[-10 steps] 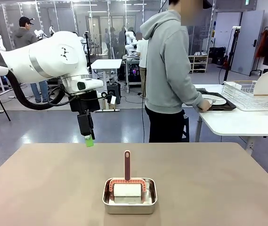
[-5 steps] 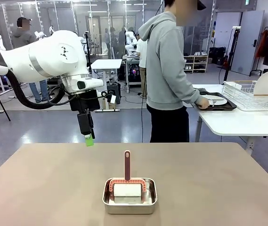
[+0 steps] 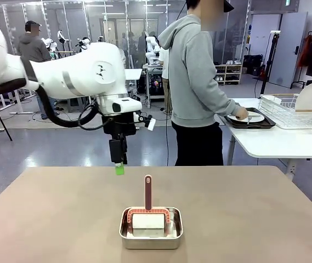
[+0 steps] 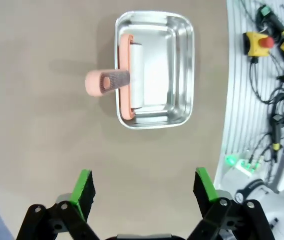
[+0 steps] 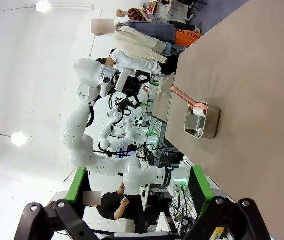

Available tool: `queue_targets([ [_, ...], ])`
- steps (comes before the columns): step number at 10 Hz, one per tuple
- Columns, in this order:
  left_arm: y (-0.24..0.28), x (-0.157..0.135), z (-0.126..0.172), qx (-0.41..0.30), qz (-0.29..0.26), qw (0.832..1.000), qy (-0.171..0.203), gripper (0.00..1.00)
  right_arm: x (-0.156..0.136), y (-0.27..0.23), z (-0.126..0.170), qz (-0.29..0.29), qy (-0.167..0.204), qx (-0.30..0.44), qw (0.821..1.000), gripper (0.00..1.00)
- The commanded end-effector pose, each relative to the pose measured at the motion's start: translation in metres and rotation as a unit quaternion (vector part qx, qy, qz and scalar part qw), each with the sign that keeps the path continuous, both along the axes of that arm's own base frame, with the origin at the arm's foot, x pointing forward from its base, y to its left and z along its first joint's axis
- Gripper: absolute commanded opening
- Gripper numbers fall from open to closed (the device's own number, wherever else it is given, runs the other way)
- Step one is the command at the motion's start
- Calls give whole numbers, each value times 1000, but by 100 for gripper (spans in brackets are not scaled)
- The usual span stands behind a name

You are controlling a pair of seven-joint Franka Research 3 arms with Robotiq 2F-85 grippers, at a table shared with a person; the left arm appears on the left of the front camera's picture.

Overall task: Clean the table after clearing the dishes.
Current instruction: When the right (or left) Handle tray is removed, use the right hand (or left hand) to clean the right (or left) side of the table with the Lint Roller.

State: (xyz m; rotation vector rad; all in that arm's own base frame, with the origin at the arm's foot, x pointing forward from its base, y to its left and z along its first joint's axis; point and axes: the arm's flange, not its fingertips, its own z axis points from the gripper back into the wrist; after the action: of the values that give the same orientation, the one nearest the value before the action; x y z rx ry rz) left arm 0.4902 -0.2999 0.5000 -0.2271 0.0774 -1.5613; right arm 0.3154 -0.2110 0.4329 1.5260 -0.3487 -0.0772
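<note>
left claw (image 3: 119, 169) hovers over the tan surface (image 3: 243, 208), pads spread wide, holding nothing. 1 steel pan (image 3: 151, 227) mid-surface, 1 pink-handled roller (image 3: 148, 193) standing in it. right claw (image 5: 139, 182) spread too, empty. far right: 1 plate (image 3: 253, 116) on 1 dark tray (image 3: 262, 125) on the white side surface (image 3: 276, 143), person's hand (image 3: 242, 113) on it. cutlery too small to make out.

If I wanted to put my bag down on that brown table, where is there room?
Both wide stretches of the tan-brown table, left and right of the shiny steel pan, are bare. The middle is crowded: the pan holds a pink-handled roller, and the left gripper hangs over the far side.
</note>
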Motion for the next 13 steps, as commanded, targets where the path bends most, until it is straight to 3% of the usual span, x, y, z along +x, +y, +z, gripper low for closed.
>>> queue_targets([
  [1, -9, 17, -2, 8, 1, 1000, 3, 100, -2, 0, 4, 0, 2, 1, 1000, 100],
  [10, -63, 38, -36, 12, -34, 998, 43, 100, -2, 0, 4, 0, 2, 1, 1000, 100],
  [13, -71, 42, -52, 12, -17, 998, 58, 100, -2, 0, 4, 0, 2, 1, 1000, 100],
])
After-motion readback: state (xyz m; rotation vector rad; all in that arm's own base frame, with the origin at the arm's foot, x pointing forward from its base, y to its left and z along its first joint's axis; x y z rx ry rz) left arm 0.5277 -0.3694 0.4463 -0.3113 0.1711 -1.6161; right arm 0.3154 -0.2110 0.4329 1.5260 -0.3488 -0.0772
